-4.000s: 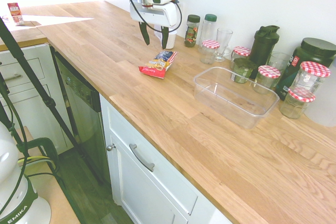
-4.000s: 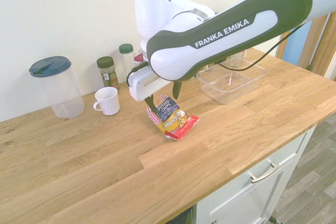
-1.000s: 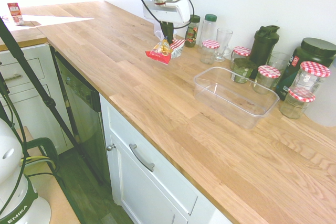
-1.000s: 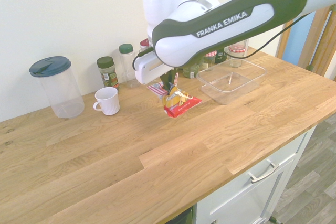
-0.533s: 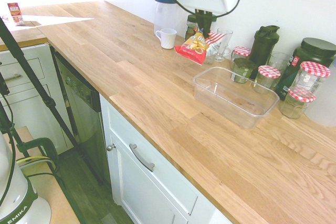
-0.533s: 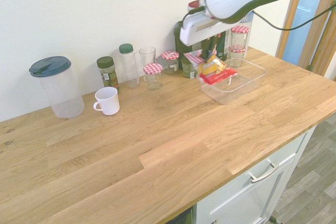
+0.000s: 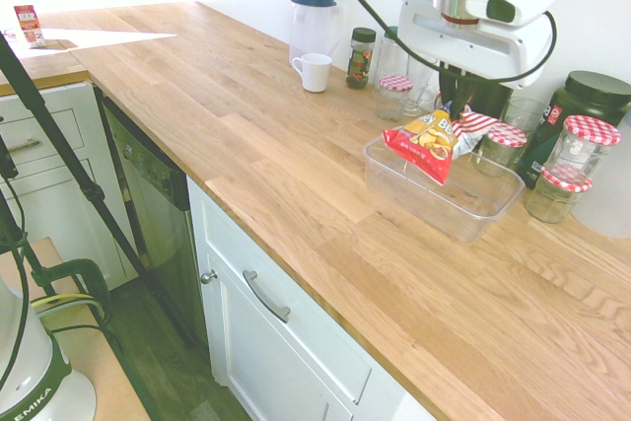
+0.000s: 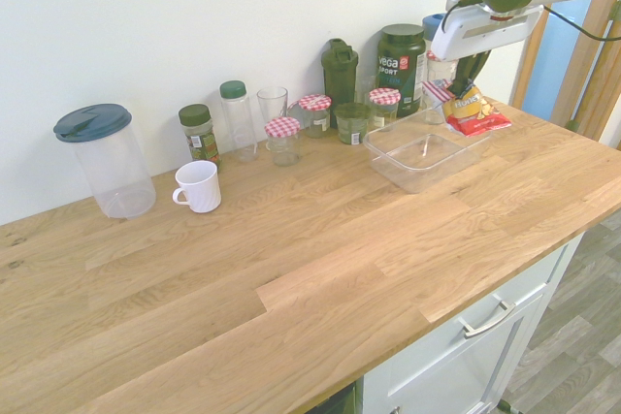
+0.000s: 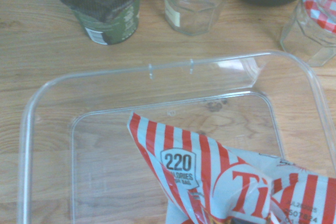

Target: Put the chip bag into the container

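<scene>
While the arm reaches across the wooden counter (image 7: 246, 145), its gripper (image 7: 455, 104) is clamped on the striped end of the chip bag (image 7: 431, 140), and the packet dangles in the air right over the clear container (image 7: 385, 173), not touching its floor. Checked-lid jars (image 7: 505, 145) stand just behind the tub, with a white mug (image 7: 315, 72) well apart.

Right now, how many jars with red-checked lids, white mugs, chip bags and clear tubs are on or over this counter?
Jars with red-checked lids: 5
White mug: 1
Chip bag: 1
Clear tub: 1
Total: 8
</scene>
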Controlling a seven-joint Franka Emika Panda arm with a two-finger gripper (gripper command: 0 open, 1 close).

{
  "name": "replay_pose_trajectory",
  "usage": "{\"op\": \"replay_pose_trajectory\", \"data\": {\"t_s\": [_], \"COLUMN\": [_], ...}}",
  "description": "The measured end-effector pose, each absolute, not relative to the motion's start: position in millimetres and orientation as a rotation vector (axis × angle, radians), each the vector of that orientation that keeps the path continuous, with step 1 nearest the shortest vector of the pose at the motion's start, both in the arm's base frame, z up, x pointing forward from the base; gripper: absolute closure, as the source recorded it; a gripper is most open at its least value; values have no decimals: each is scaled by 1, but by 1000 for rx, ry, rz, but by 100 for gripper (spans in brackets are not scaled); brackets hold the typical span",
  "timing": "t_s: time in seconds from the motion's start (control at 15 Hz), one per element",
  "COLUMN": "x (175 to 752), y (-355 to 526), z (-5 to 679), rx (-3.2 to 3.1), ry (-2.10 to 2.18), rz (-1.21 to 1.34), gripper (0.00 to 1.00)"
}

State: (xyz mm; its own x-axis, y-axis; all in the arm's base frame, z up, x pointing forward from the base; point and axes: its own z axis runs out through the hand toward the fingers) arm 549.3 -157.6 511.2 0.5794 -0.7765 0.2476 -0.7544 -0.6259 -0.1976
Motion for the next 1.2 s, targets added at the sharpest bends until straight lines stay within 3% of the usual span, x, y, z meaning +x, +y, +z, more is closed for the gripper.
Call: {"op": "replay_pose_trajectory", "data": {"t_s": [1.07,1.13,1.2], "x": [623,624,625], "y": [-143,-140,-138], "z": [429,426,425], "rx": [-2809,-2813,-2816], "ry": [1241,1236,1232], "rz": [-386,-380,-374], "gripper": [100,0,0]}}
